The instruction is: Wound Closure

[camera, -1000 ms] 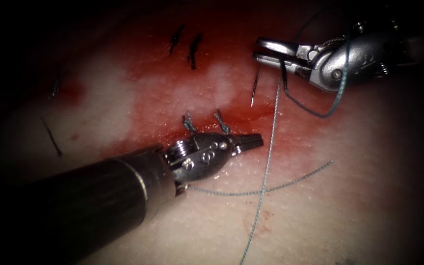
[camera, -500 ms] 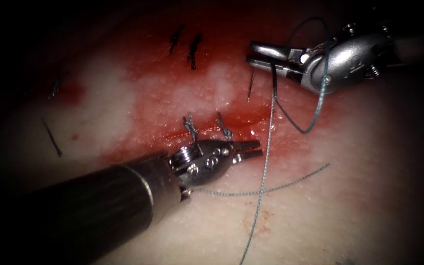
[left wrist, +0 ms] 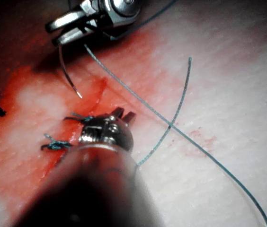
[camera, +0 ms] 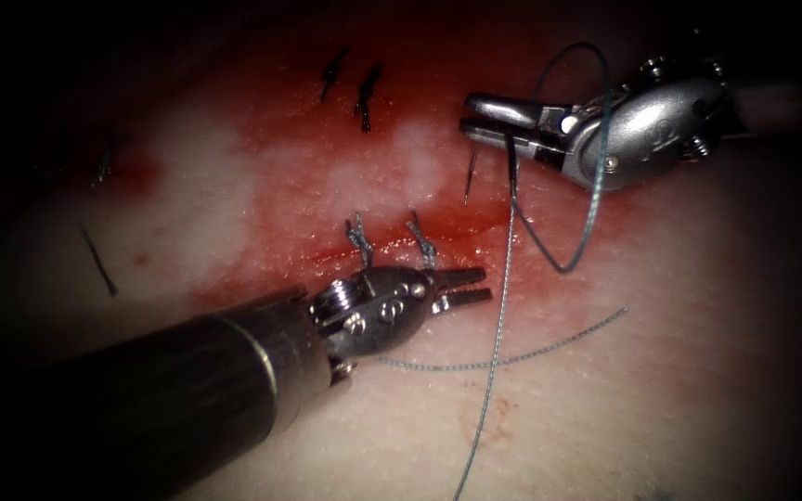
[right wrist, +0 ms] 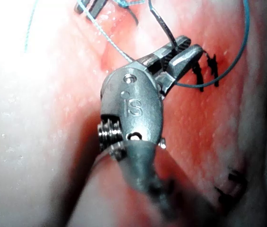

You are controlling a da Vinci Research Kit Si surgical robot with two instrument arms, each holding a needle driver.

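Note:
My right tool [camera: 468, 116] is shut on the curved needle [camera: 469, 176] near its tail end. The needle [left wrist: 67, 75] hangs free above the tissue, tip down, just beyond the right end of the cut [camera: 475, 227]. It is not in the tissue. Blue thread [camera: 503, 288] runs from the needle, loops around the right tool [right wrist: 192, 45] and trails toward the near edge. My left tool [camera: 486, 285] hovers over the near lip of the cut with its jaws slightly open, holding nothing. Two knotted stitches [camera: 359, 237] [camera: 422, 237] sit just behind it.
A loose length of thread [camera: 531, 348] lies across the pale tissue [camera: 652, 399] near the left tool's wrist. Dark older stitches [camera: 364, 93] stand farther back, and dark thread ends [camera: 99, 260] lie at the left. Red fluid [camera: 327, 186] stains the middle.
The right tool has moved a little left and turned, carrying the needle with it, and the thread loop sank lower with it. The left tool drew back slightly and its jaws parted.

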